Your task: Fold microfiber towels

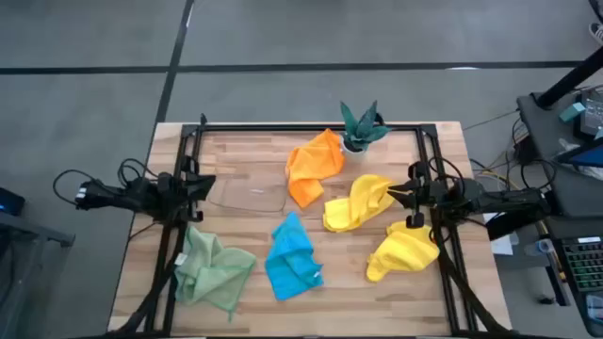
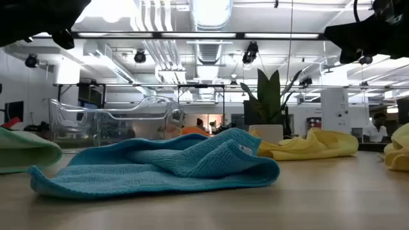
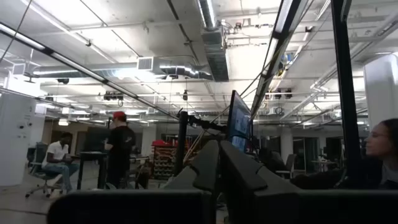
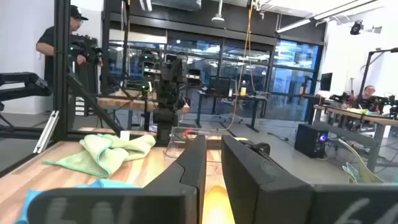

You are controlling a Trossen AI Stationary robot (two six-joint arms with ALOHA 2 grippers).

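Both end effectors pressed together and empty: left end effector (image 1: 209,182), right end effector (image 1: 394,194) beside a yellow towel (image 1: 358,203).

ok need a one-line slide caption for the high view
Five crumpled microfiber towels await folding on the table, both arms parked at its sides.

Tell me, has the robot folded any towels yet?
Not yet. All five towels lie crumpled: orange, two yellow, blue and green. Nothing is in hand; the left gripper and right gripper hang at the table's sides. All the folding is left.
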